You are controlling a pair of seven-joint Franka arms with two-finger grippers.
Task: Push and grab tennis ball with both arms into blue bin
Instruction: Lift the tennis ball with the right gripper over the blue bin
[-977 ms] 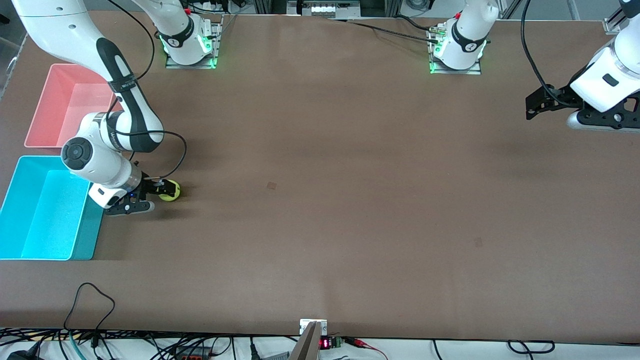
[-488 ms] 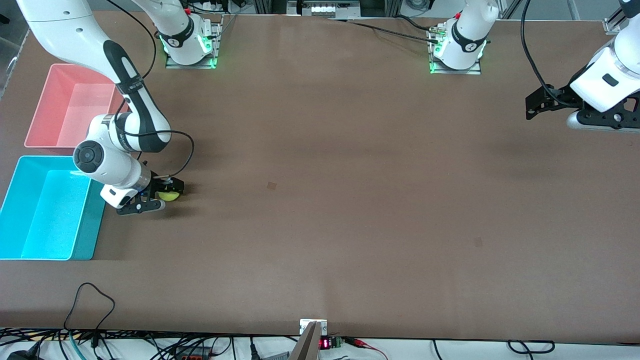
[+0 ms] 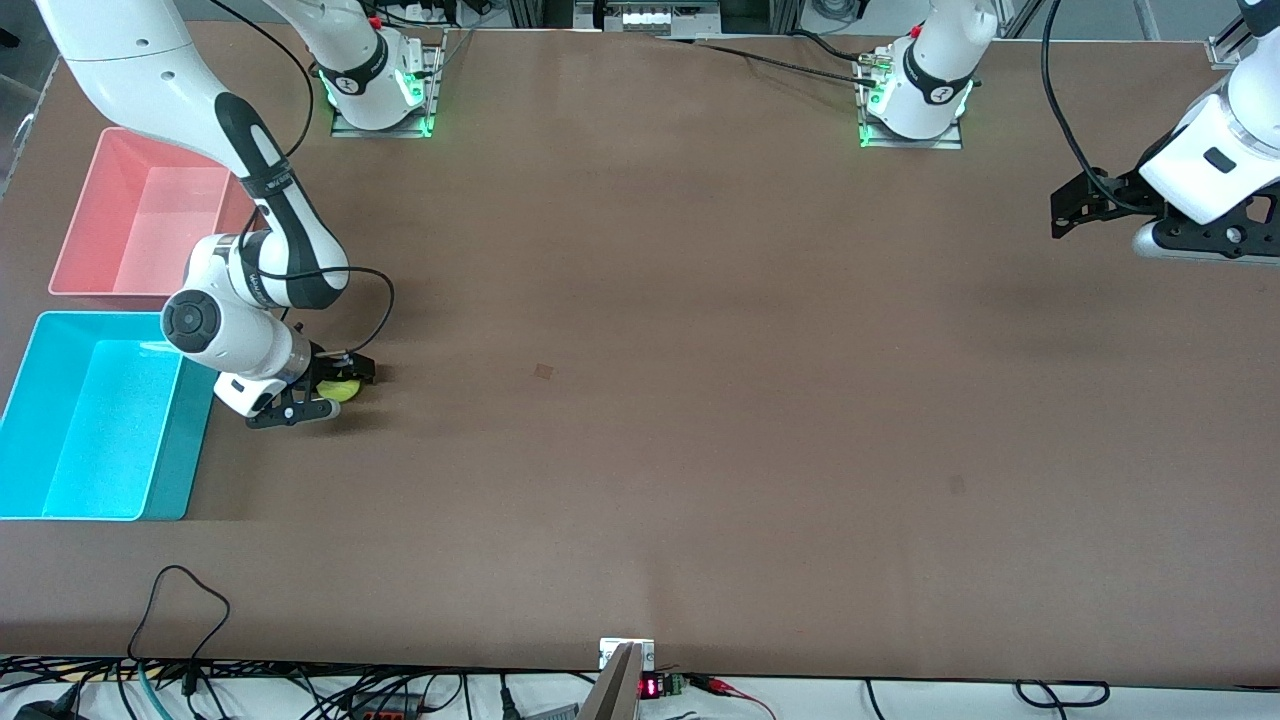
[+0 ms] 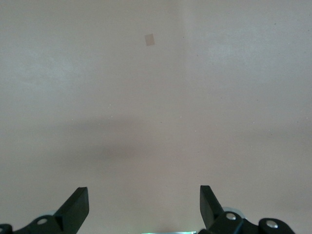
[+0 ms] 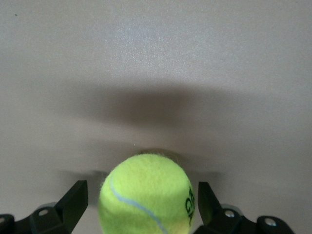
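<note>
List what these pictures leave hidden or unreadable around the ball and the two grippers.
- Tennis ball: front view, mostly covered by the right gripper; right wrist view, its lower part cut off by the edge.
- Dark print on the ball: cut off, unreadable.
- Whether the fingers touch the ball: unclear.
- Blue bin: one corner covered by the right arm.
- Left gripper: its arm runs off the edge.

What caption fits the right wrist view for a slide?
Open right gripper straddling the tennis ball on the table.

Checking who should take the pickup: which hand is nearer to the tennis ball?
Right. The right hand is down at the tennis ball, open fingers either side of it, beside the blue bin. The left hand waits open in the air over the left arm's end of the table.
</note>
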